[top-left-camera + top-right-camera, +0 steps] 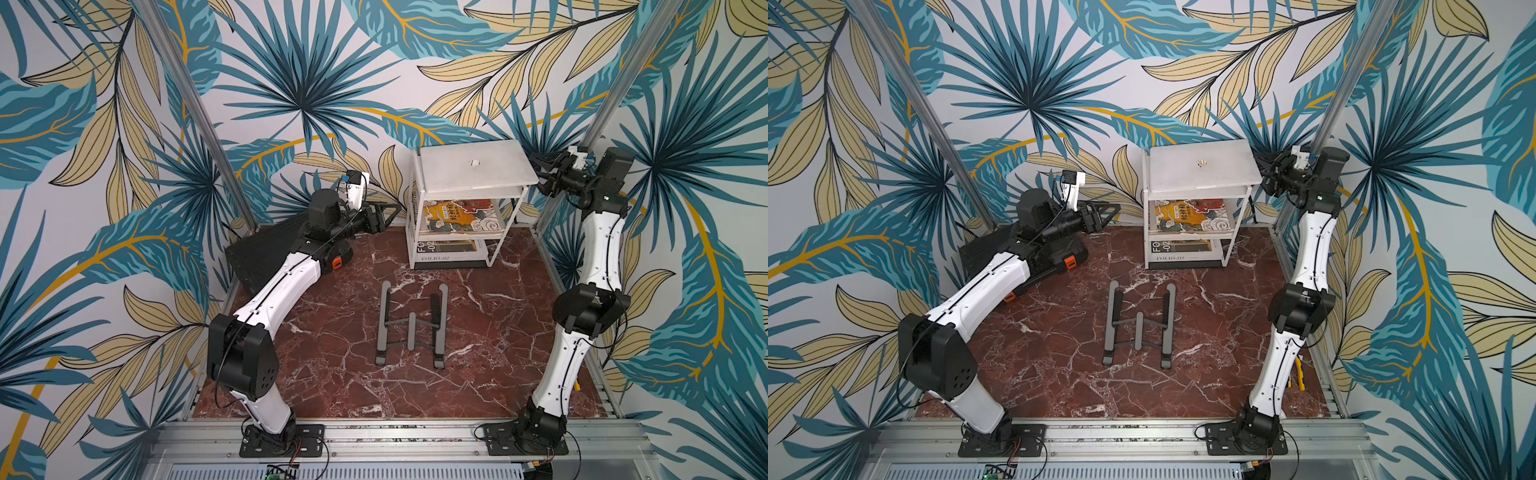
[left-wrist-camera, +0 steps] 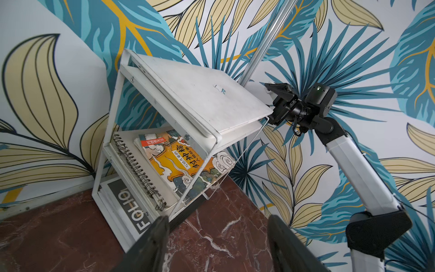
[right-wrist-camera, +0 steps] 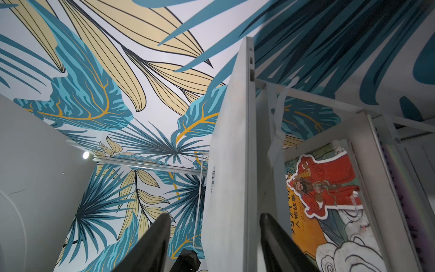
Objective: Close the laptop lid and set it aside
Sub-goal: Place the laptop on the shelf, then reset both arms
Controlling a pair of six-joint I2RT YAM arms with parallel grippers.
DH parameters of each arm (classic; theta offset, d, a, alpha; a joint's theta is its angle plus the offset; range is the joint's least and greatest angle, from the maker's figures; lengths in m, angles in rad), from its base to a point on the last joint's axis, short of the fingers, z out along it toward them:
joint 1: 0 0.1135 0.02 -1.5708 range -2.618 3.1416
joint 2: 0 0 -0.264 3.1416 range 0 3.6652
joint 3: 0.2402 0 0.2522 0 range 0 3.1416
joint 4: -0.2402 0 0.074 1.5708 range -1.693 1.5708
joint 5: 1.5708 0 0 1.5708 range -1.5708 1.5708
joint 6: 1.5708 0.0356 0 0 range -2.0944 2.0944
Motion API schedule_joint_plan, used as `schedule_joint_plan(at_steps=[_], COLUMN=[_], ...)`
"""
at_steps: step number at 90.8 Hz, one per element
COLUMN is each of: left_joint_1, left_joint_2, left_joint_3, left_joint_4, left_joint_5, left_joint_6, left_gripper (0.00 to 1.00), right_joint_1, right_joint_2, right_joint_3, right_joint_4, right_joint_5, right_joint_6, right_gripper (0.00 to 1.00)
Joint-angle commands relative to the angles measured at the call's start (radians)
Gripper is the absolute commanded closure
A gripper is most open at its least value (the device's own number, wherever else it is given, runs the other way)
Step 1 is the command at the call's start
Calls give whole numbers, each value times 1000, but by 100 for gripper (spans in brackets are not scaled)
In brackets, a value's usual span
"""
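From my station I saw the laptop point(image 1: 478, 174) point(image 2: 211, 103) lying flat on the top of the white shelf rack point(image 1: 412, 224) point(image 2: 104, 150), at the back of the red marble tabletop point(image 1: 332, 374). Its lid point(image 1: 453, 164) point(image 1: 1183, 166) was shut and faced up, the small logo showing at its centre in both top views. The laptop sat slightly askew on the rack top, its right-hand corner jutting past the frame.

The right fingers point(image 1: 540, 160) point(image 3: 150, 245) were level with that right edge. In the right wrist view they were released and spread wide, one on each side of the laptop's thin edge point(image 3: 249, 141), with clear space on the lid side. I could not tell whether the one on the underside touched the laptop.

The left fingers point(image 1: 386, 210) point(image 2: 150, 242) hung lower, just beside the rack on its left, pointing toward it. They were released too, grasping nothing.

On the middle shelf lay a yellow illustrated book point(image 1: 457, 216) point(image 2: 179, 162) on top of a spiral notebook point(image 2: 138, 164), and a magazine lettered FOLIO point(image 1: 440, 251) lay on the bottom shelf. A grey folding laptop stand point(image 1: 411, 324) rested bare in the middle of the tabletop, well apart from the rack. A black case point(image 1: 257, 257) with orange latches sat under the left arm.
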Motion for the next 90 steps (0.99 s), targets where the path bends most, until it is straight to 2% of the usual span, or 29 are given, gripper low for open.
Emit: schedule_joint_plan(at_steps=[1,3,6,9,17,35,53,69,90], left_joint_1=[16,17,19,21,31,37,35,17,3], left_joint_2=[-62,-65,-71,-78,-99,-207,-334,-543,-794], left_joint_3=[-27,-30,-37,-42,-49,-99,-114,-264,-564], left_joint_4=[28,26,23,15,-25,-84,-211,-255,-182], left_joint_5=[-14,-20,-28,-36,-52,-159,-275,-510,-725], left_joint_6=[15,18,26,34,56,115,170,266,368], left_gripper=[22,20,17,12,0,0,0,0,0], right_joint_1=[-20,-21,-23,-26,-38,-59,-57,-34,35], right_joint_2=[-40,-43,-51,-62,-102,-205,-413,-716,-1178], right_joint_3=[3,0,-10,-26,-74,-129,-315,-674,-1299], right_joint_4=[-46,-56,-68,-73,-103,-338,-458,-399,-86], right_joint_5=[13,13,13,17,35,151,270,426,658], right_joint_6=[-63,-76,-89,-104,-147,-355,-519,-641,-746], right_gripper=[21,17,4,1,1,1,0,1,0])
